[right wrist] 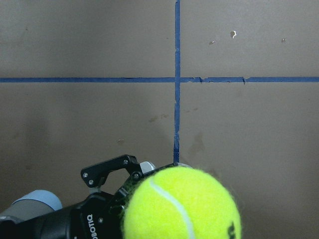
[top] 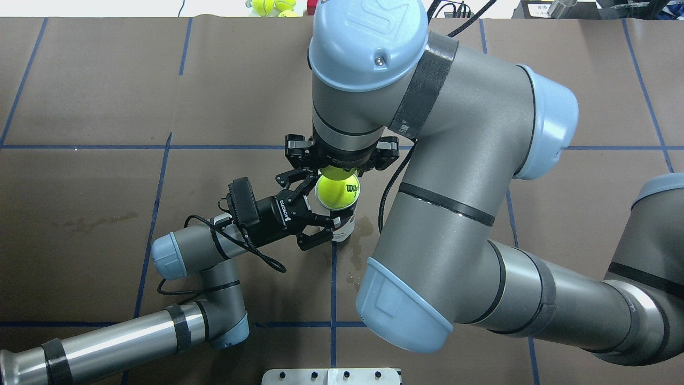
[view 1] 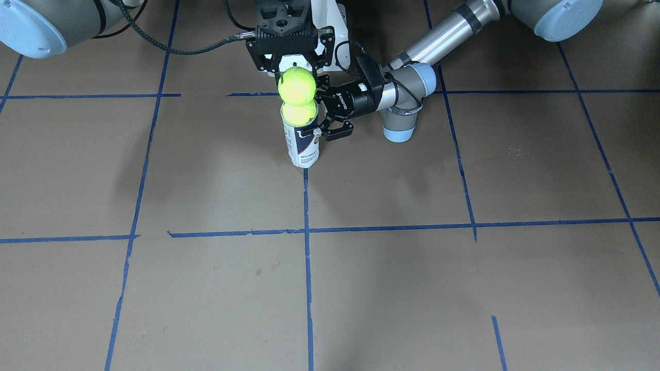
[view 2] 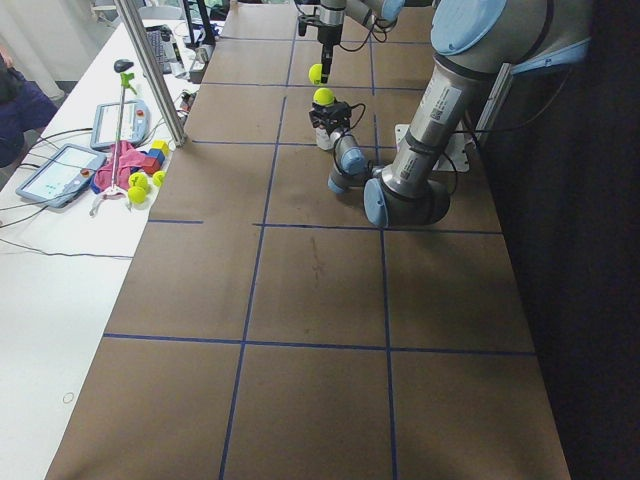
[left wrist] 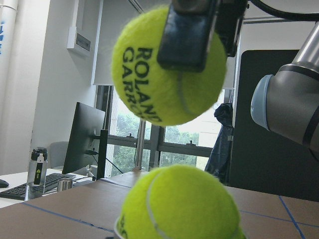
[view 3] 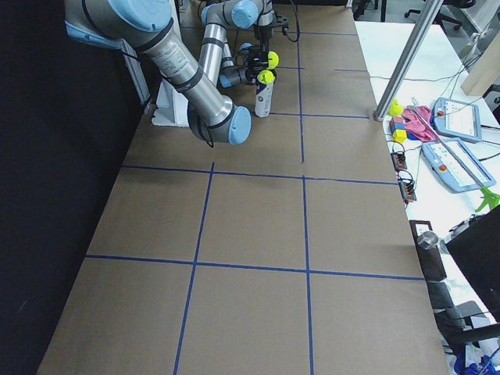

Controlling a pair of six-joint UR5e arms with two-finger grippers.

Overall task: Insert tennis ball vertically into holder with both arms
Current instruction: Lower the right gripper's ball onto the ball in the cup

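The holder (view 1: 302,146) stands upright near the table's centre line, a clear tube with a white and navy label. A tennis ball (view 1: 299,114) sits in its open mouth, its top above the rim. My left gripper (view 1: 318,109) reaches in level from the side and has its fingers around the holder's upper part (top: 343,226). A second tennis ball (view 1: 296,84) hangs just above the first, with my right gripper (top: 340,168) pointing straight down and shut on it. In the left wrist view a black finger (left wrist: 187,35) presses the held ball (left wrist: 149,74) over the lower ball (left wrist: 179,204).
The white pedestal base (view 1: 336,24) stands right behind the holder. The right arm's big elbow (top: 427,230) looms over the table's middle. A metal pole (view 2: 150,70), tablets (view 2: 55,172), and loose balls and blocks (view 2: 140,182) lie on the side bench.
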